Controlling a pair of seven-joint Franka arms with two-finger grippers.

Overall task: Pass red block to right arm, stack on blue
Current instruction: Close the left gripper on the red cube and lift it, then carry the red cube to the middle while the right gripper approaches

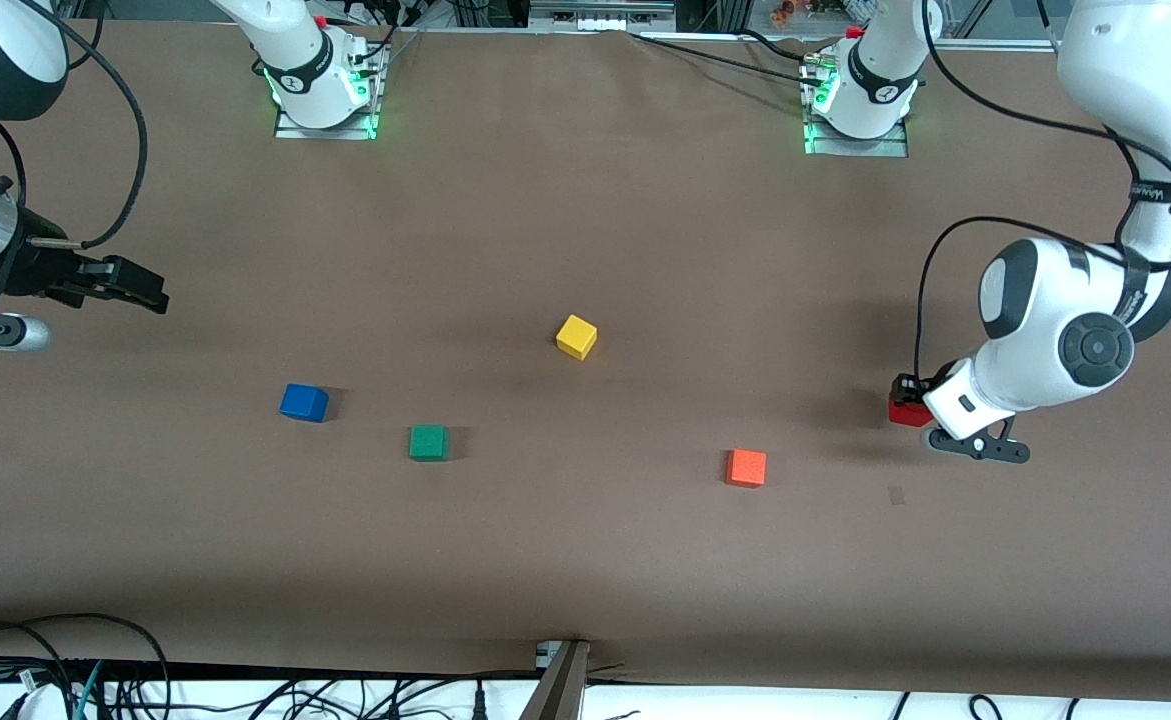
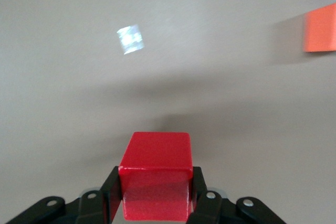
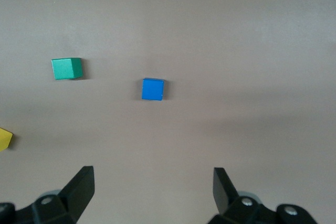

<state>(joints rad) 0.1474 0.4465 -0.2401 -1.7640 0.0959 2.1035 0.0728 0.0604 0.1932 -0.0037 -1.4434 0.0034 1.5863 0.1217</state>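
Observation:
The red block [image 1: 907, 409] sits between the fingers of my left gripper [image 1: 905, 398] at the left arm's end of the table, low over the brown tabletop. In the left wrist view the black fingers press both sides of the red block [image 2: 156, 174]. The blue cube [image 1: 304, 402] rests on the table toward the right arm's end. My right gripper [image 1: 157, 290] hangs open and empty in the air near that end. In the right wrist view its fingers [image 3: 79, 187] stand wide apart with the blue cube [image 3: 153, 88] ahead of them.
A green cube [image 1: 429, 442] lies beside the blue one, toward the table's middle. A yellow cube [image 1: 576, 336] sits near the middle. An orange cube [image 1: 746, 467] lies close to the left gripper, nearer the front camera. Cables run along the table's near edge.

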